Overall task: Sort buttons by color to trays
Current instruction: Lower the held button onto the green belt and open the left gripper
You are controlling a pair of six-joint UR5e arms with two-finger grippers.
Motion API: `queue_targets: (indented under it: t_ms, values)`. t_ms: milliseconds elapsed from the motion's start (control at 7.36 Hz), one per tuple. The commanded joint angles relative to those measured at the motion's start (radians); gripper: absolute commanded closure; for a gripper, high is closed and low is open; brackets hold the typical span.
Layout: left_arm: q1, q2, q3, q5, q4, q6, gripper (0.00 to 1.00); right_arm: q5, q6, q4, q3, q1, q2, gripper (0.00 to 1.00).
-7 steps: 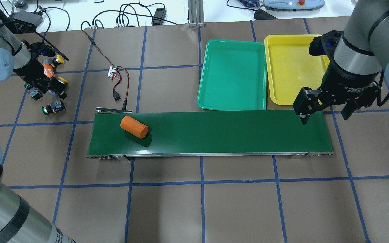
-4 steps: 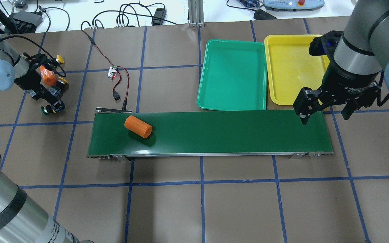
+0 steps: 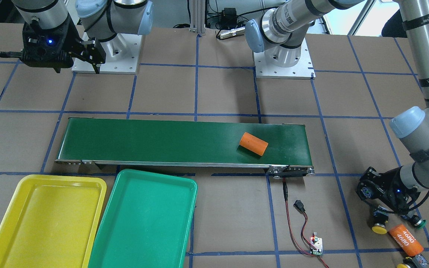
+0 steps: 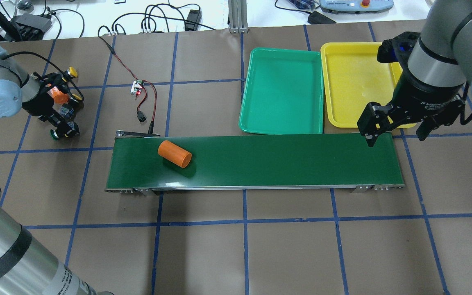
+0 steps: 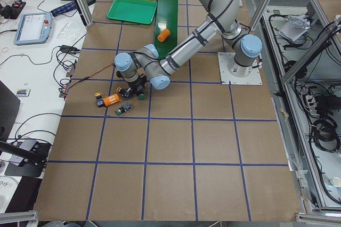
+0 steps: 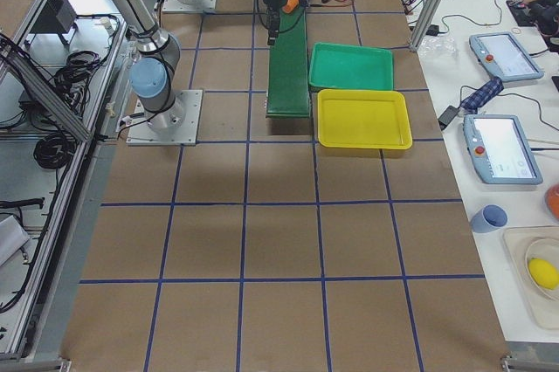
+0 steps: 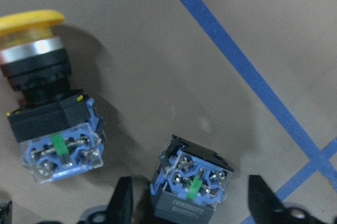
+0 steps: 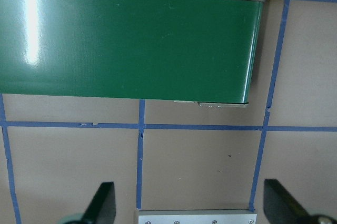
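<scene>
1. Left gripper [image 7: 189,195]: jaws spread, nothing held. They straddle a black-and-grey push-button with a blue terminal block [image 7: 192,182] lying near the left edge of the table [image 4: 203,254] (its cap is out of the wrist view, so I cannot tell its colour).
2. Risk: this body lies askew to the jaws, so closing could twist it or squeeze it out.
3. Risk: a yellow-capped push-button [image 7: 37,71] lies just beside it, and a skewed closure could shove it.
4. Risk: a printed orange cylinder [image 3: 406,240] lies among the buttons, and a knock could set it rolling.
5. Right gripper [image 4: 395,139]: spread and empty, over the right end of the long dark-green conveyor belt [image 4: 281,159].
6. The yellow rectangular plastic tray [image 4: 350,82] and green rectangular plastic tray [image 4: 281,90], toward the table's far right, hold no button.
7. Risk: the plain orange cylinder [image 4: 174,153] on the belt could be picked up by mistake.
</scene>
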Motion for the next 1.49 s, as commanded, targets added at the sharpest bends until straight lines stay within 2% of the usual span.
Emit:
queue_targets:
  t_ms: [0, 272, 543, 951, 1358]
  values:
    - [-0.007, 0.054, -0.01, 0.002, -0.049, -0.249, 1.0, -0.001, -0.003, -0.015, 0.002, 0.0, -0.003, 0.0]
    - [-0.038, 0.177, -0.024, -0.019, -0.254, -0.576, 1.0, 0.004, 0.009, -0.016, -0.001, 0.0, -0.001, 0.0]
    - [-0.131, 0.299, -0.123, -0.022, -0.275, -0.877, 1.0, 0.002, -0.009, -0.041, -0.003, -0.005, 0.005, 0.0]
    - [-0.315, 0.424, -0.294, -0.038, -0.217, -1.298, 1.0, 0.004, 0.004, -0.1, -0.007, -0.019, 0.012, 0.0]
    - [-0.368, 0.421, -0.407, -0.041, -0.013, -1.323, 1.0, 0.011, -0.006, -0.115, -0.004, -0.019, 0.0, 0.0]
